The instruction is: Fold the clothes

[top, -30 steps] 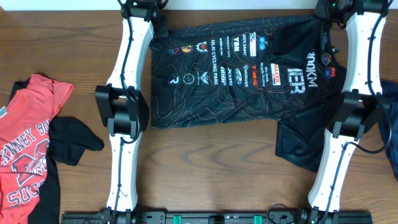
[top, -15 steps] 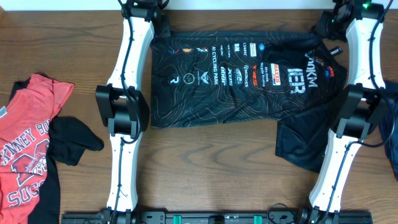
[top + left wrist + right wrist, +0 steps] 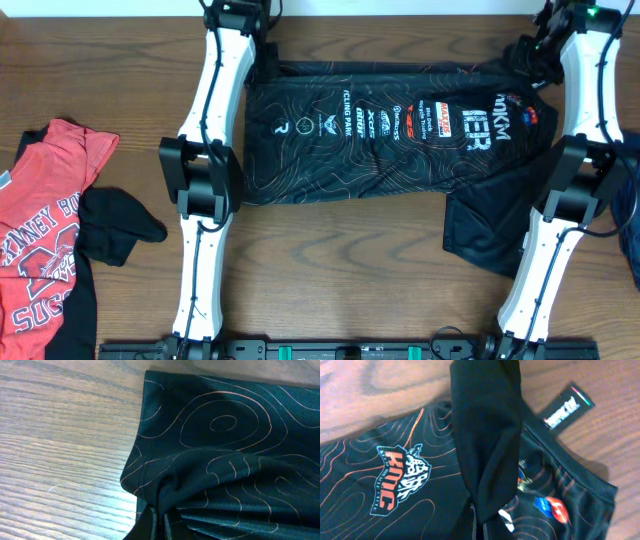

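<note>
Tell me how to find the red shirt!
Look at the brown wooden table, then its left edge, outside the white left arm. The red T-shirt with white letters lies there. Only it is red; the soft cloth beside it and the line-patterned jersey are black.

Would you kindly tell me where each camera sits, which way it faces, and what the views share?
Overhead: above the table, facing straight down on the black jersey, a red T-shirt, the left arm and right arm.
Left wrist: on the left arm, facing down at the jersey's corner and wood; left tool barely shows at the bottom.
Right wrist: on the right arm, facing down at a pinched fold, the KMC logo and a tag; right tool barely shows.
Shared: all show the jersey's orange contour lines.
</note>
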Action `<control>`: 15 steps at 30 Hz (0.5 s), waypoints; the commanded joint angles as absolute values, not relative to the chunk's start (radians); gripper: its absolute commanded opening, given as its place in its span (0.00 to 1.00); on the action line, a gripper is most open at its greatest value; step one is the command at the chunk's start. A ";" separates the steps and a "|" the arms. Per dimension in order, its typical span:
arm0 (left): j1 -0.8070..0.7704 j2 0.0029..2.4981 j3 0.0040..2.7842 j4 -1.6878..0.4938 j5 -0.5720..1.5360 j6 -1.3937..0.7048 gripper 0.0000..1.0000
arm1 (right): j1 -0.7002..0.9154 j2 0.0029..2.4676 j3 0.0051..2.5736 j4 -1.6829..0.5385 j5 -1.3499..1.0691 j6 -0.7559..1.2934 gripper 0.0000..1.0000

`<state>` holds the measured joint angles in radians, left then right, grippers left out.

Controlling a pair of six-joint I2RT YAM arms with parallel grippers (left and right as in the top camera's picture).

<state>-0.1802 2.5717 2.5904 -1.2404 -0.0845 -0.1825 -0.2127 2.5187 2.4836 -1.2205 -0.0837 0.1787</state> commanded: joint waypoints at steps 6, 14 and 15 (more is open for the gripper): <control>-0.178 2.579 2.587 -1.272 -0.062 -0.180 0.07 | -0.258 2.522 2.485 -1.258 -0.030 0.171 0.01; -0.178 2.579 2.587 -1.284 -0.062 -0.176 0.60 | -0.264 2.522 2.485 -1.286 -0.031 0.133 0.84; -0.178 2.579 2.587 -1.284 -0.062 -0.176 0.62 | -0.264 2.522 2.485 -1.292 -0.031 0.132 0.88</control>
